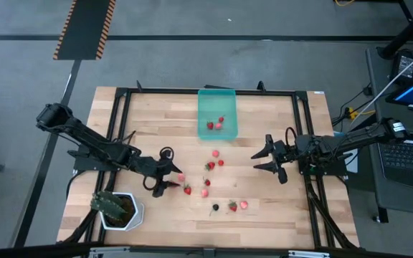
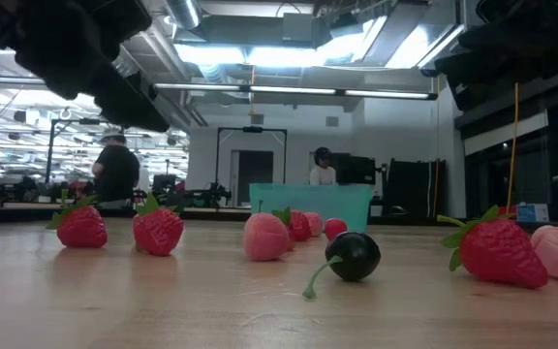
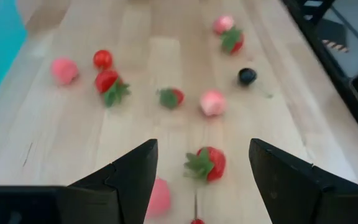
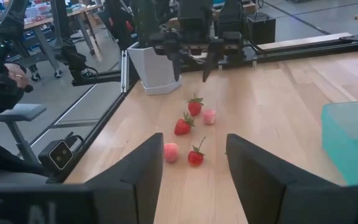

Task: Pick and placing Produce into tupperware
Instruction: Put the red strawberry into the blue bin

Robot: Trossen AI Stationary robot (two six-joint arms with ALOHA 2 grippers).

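One tupperware is sitting on the one table, holding what is looking like three red-pink fruits; they are crowding together, so the count is staying rough. Loose strawberries are lying outside it: ten are showing in the left wrist view, six red and four pale pink. One dark berry is lying among them. One white pot with one plant is standing at a corner. Two arms are reaching in, left arm and right arm. Two people are showing far behind.
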